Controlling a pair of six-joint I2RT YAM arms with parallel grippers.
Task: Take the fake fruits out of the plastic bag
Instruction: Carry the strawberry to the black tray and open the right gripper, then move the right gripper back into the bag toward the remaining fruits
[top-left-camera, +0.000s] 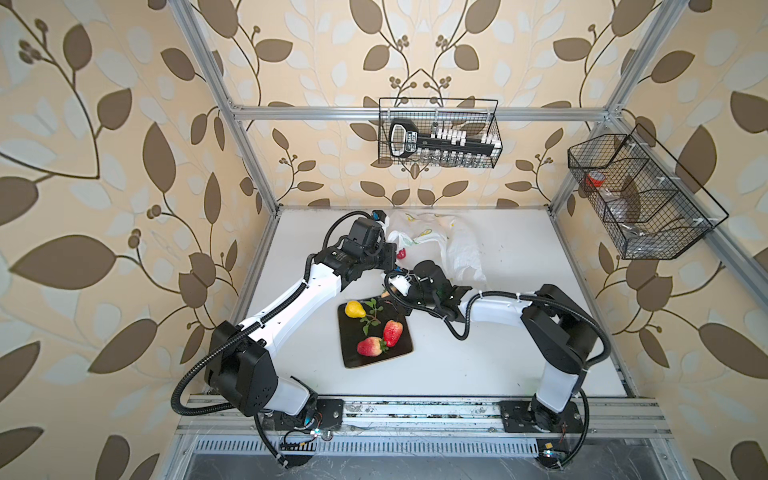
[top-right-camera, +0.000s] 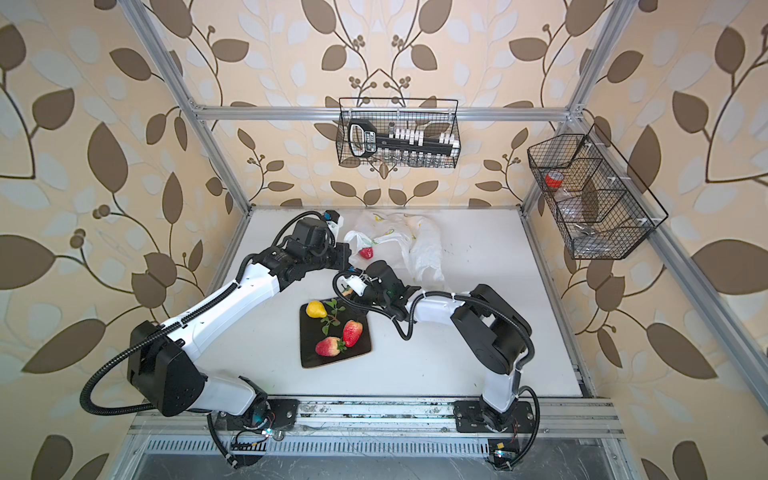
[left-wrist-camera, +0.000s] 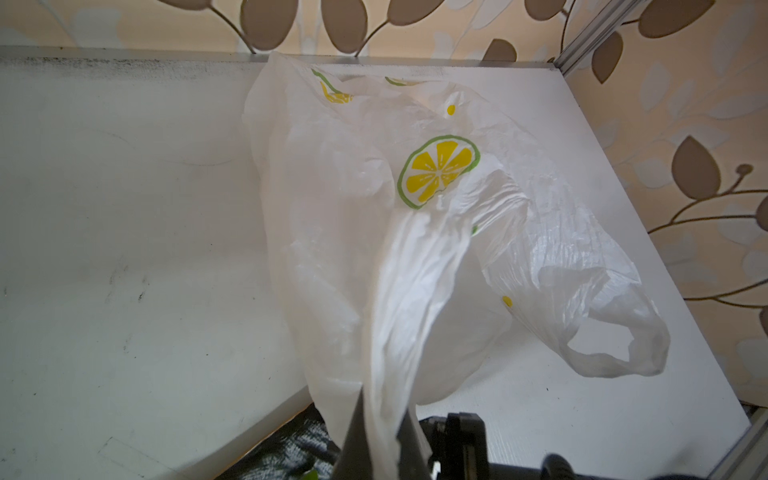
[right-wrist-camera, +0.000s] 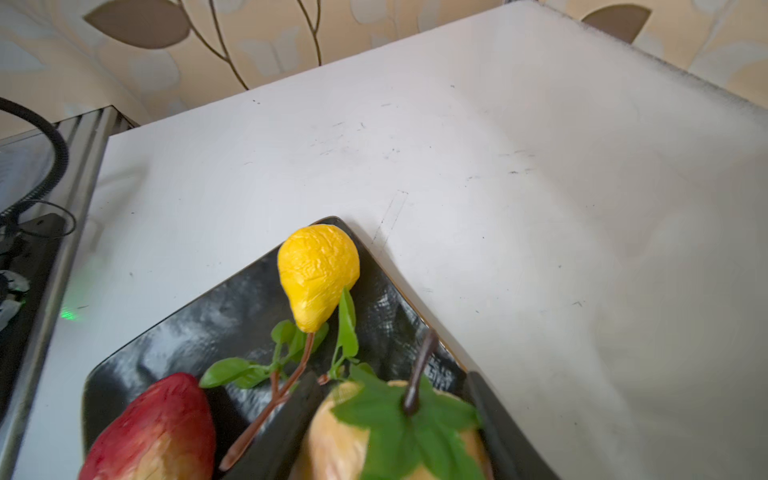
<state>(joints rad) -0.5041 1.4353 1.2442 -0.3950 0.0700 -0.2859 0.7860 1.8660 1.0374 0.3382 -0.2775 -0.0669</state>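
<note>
Left gripper (left-wrist-camera: 382, 440) clamped on plastic bag (left-wrist-camera: 365, 199) rim, likely lifting mouth open; bag at counter (top-left-camera: 519, 340) back edge, strawberry (top-right-camera: 366, 252) showing at mouth; right gripper (right-wrist-camera: 395, 419) clamped on pale-sided strawberry (right-wrist-camera: 336, 449) over black tray (right-wrist-camera: 195, 328), probably for drop-off beside other fake fruits (top-left-camera: 392, 332); counter white, scuffed; leaf-print walls (top-left-camera: 124, 208), wire baskets (top-left-camera: 457, 116)

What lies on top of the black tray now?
A yellow pear, a green sprig and two strawberries. The right gripper, holding a pale fruit, covers one tray corner.
</note>
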